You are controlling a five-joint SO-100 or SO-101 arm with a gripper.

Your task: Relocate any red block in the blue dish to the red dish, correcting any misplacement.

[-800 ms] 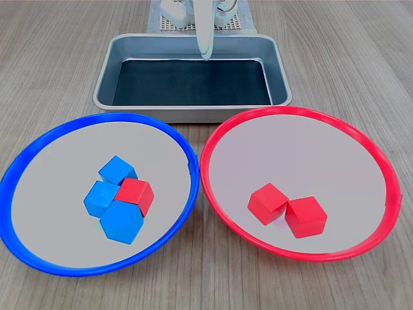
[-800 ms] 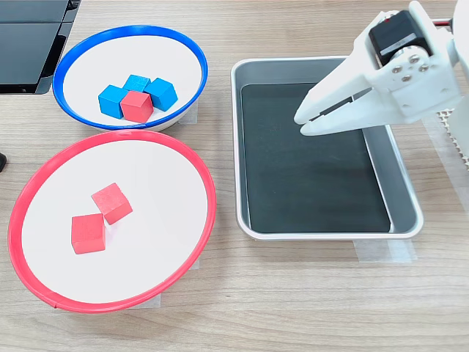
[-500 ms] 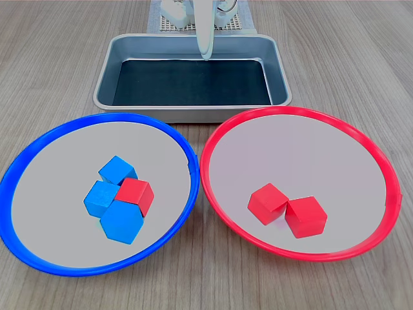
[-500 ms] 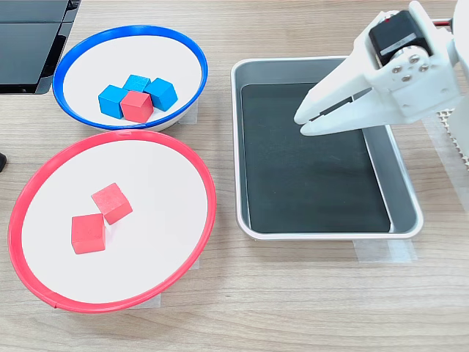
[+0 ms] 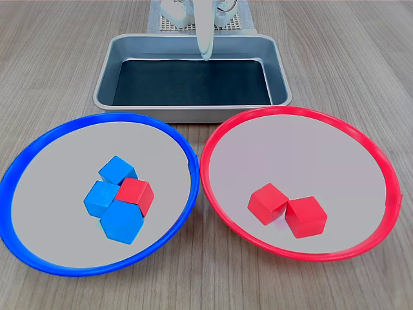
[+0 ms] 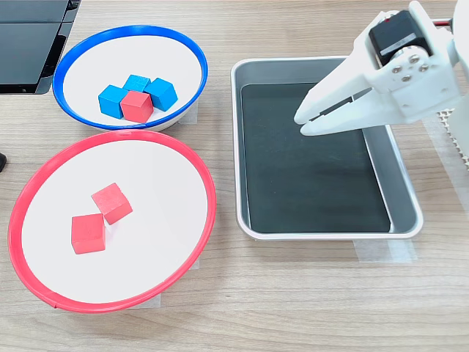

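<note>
One red block (image 5: 137, 194) (image 6: 136, 106) lies in the blue dish (image 5: 58, 168) (image 6: 110, 62), pressed against three blue cubes (image 5: 121, 223) (image 6: 160, 92). The red dish (image 5: 310, 148) (image 6: 161, 220) beside it holds two red cubes (image 5: 268, 202) (image 6: 88, 233) that touch each other. My white gripper (image 5: 206, 55) (image 6: 300, 121) hangs over the metal tray, far from both dishes. Its jaws are shut with nothing between them.
A rectangular metal tray (image 5: 193, 113) (image 6: 330, 235) with a dark floor lies behind the dishes in the first exterior view. A black device (image 6: 29, 44) sits at the second exterior view's top left. The arm's perforated base (image 5: 155, 22) stands behind the tray.
</note>
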